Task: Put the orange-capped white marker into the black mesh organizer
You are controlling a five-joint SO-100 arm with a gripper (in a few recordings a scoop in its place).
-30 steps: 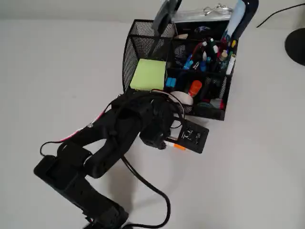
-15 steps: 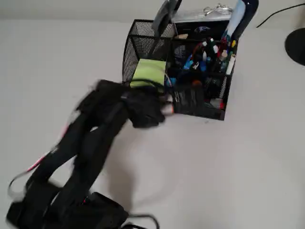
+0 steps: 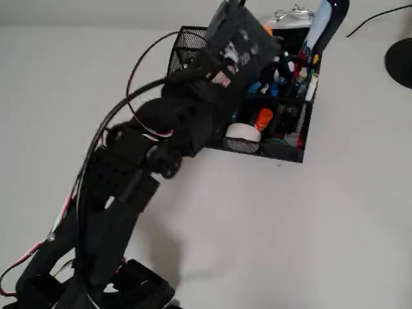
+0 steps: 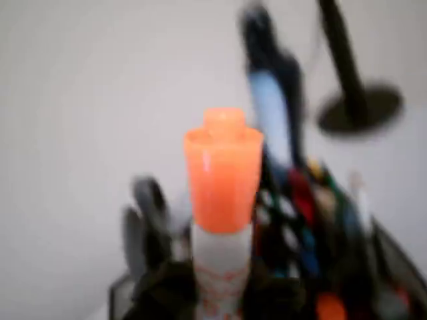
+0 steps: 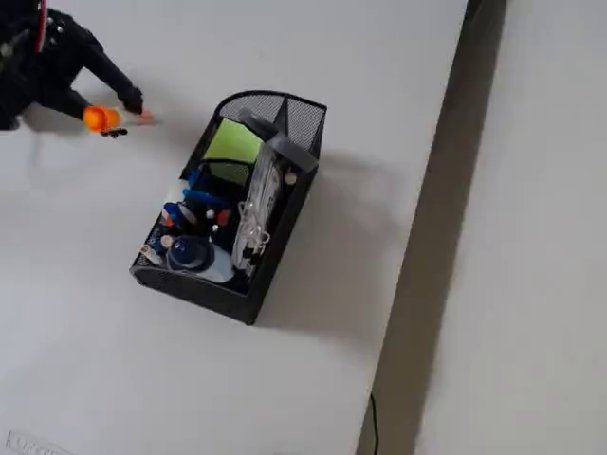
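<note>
In the wrist view the orange-capped white marker [image 4: 223,175] stands upright, cap up and red print on its barrel, held low between the dark fingers of my gripper [image 4: 217,297], which is shut on it. The overhead view shows my black arm raised over the black mesh organizer [image 3: 297,126]; the wrist module covers the gripper [image 3: 256,32], with a speck of the orange cap [image 3: 266,29] at its edge. In the fixed view the gripper [image 5: 121,116] holds the marker's barrel left of the organizer [image 5: 285,216].
The organizer is crowded with pens, a yellow-green sticky pad [image 5: 230,142], a white tape roll [image 3: 243,133] and a tall blue-and-white item [image 3: 327,20]. A black round base [image 3: 400,61] sits at the far right. The table's edge [image 5: 432,237] runs right of the organizer.
The arm has lifted from the table in front of the organizer and swung up over it, carrying the marker along. The sticky pad is now hidden under the arm in the overhead view.
</note>
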